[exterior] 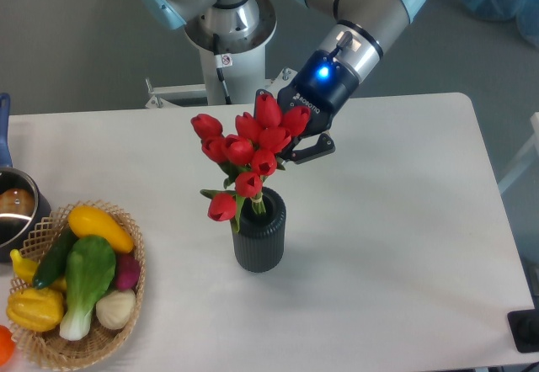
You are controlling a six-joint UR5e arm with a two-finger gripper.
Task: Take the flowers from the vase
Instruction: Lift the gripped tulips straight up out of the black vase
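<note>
Red tulip buds of the flowers (248, 149) cluster directly in front of the pincer (285, 149), hiding most of its fingers; one dark finger (313, 148) projects to the right of the bunch. The pincer appears closed around the upper stems, just under the blooms, though the contact itself is masked by the buds. A blue light glows on the pincer's body above the bunch. The stems run down from the bunch into the mouth of the vase (259, 240), so the flowers are partly raised yet not clear of it. One bud hangs low at the left, beside the vase rim, with a green leaf next to it.

The vase stands upright near the middle of the white surface (396, 246). At the left front corner sits a wicker basket (126, 305) holding vegetables, well apart from the vase. A metal pot (15, 212) is cut off at the left edge. Behind the surface lies grey floor, with the arm's base (226, 27) mounted at the far edge.
</note>
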